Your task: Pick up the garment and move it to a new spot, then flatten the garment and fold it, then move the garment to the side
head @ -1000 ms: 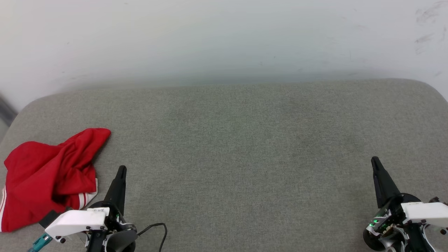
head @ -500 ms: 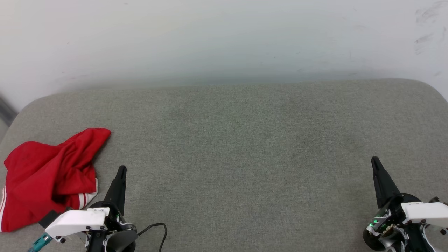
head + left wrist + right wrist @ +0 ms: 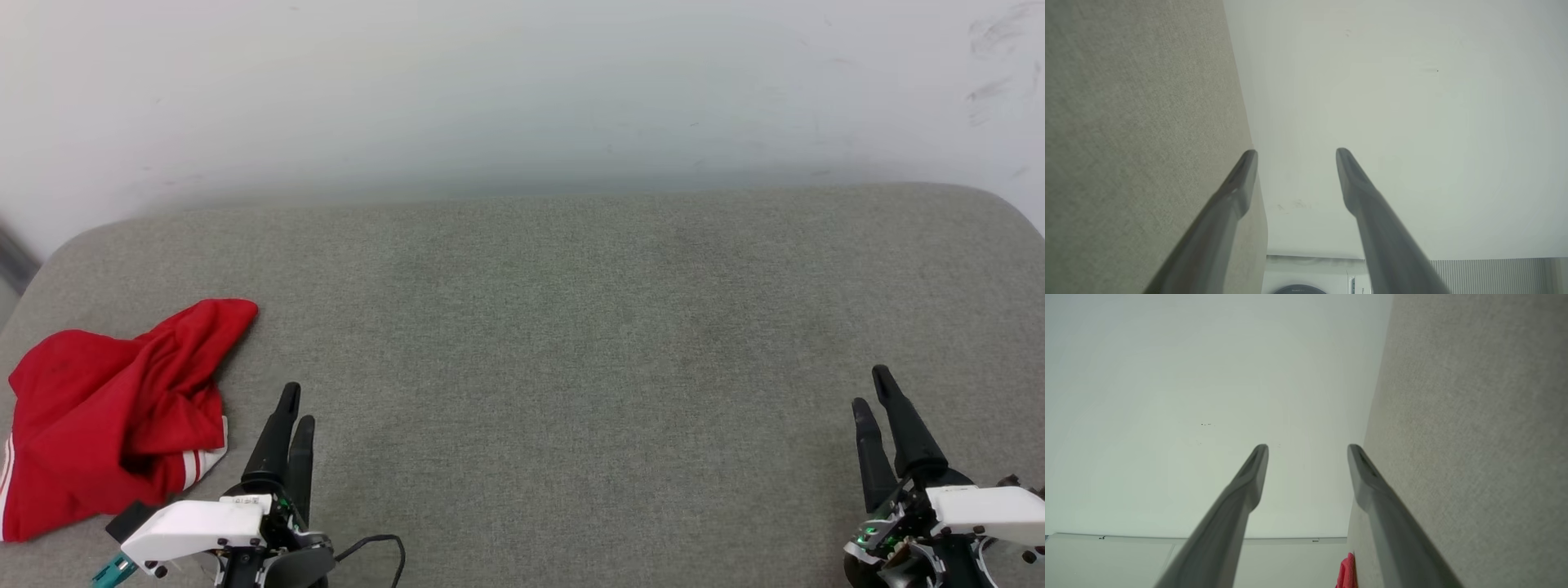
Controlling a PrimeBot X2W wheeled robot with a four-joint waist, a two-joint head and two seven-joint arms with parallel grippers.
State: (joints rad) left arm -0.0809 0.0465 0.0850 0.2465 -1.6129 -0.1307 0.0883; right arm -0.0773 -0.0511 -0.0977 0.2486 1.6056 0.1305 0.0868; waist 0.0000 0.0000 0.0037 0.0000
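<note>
The first step is judged to be in hand, since the garment [image 3: 114,408] has not yet been picked up. It lies crumpled in a red heap at the near left corner of the grey-covered bench [image 3: 571,327], with white striped trim [image 3: 192,467] showing at its lower edge (no printed number can be made out among the folds). The left end effector [image 3: 298,404] is held just to the right of the heap and apart from it. Its two dark fingers are pointed forward toward the pale wall [image 3: 522,82] and spread wide, with nothing between them. The wrist appears to be rolled on its side, so that one finger is seen nearly over the other from the head. The right end effector [image 3: 869,388] is posed likewise at the far right of the bench, well apart from the garment, its fingers also parted wide and empty. Neither set of fingertips rests on the fabric; both hover some way above the bench. The next move is judged to call for the left arm to be swung leftward and lowered, so that a raised fold of cloth can be taken between the fingers.
</note>
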